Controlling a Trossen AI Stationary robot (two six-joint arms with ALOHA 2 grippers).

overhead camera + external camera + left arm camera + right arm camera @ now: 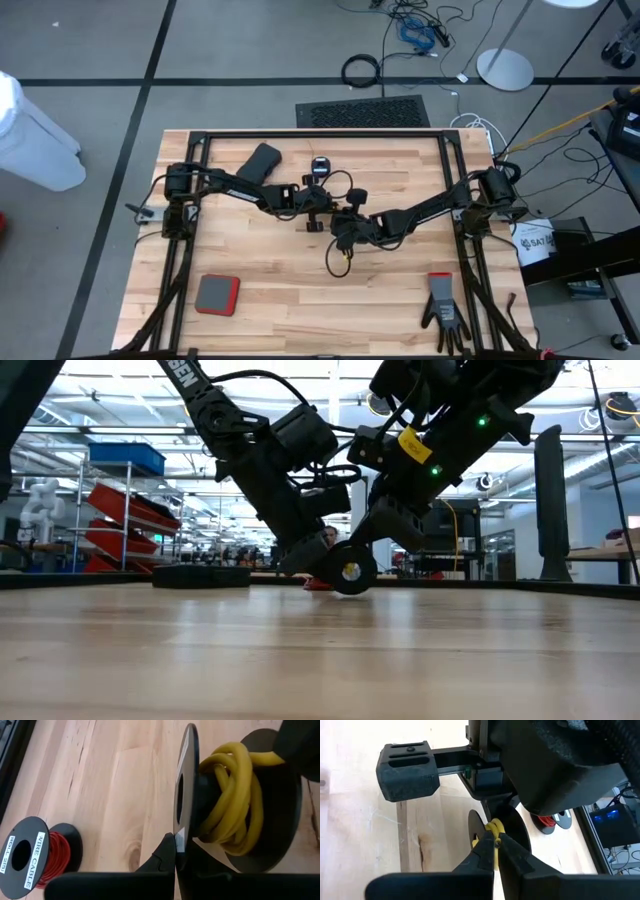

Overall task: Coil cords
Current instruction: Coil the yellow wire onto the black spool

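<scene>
The yellow cord (231,795) sits in loose loops around the hub of its black reel (186,795), near the middle of the worktop (300,290), low to the boards in the level view. The left claw (176,851) is pinched shut on the reel's near flange, holding it on edge. The right claw (496,845) is closed on the yellow strand right beside the reel, the two arms meeting nose to nose. A second reel wound with red wire (37,851) (labelled WIRE CABLE) lies on the boards a little way off, untouched.

The worry, to my eye, is those slack loops: they are not snug, so a tug from the right claw could pull them over the flange or twist the reel out of the thin pinch. The arms are also crowded enough to bump. A red pad (217,295) and a glove (443,308) lie at the near edge, well clear.
</scene>
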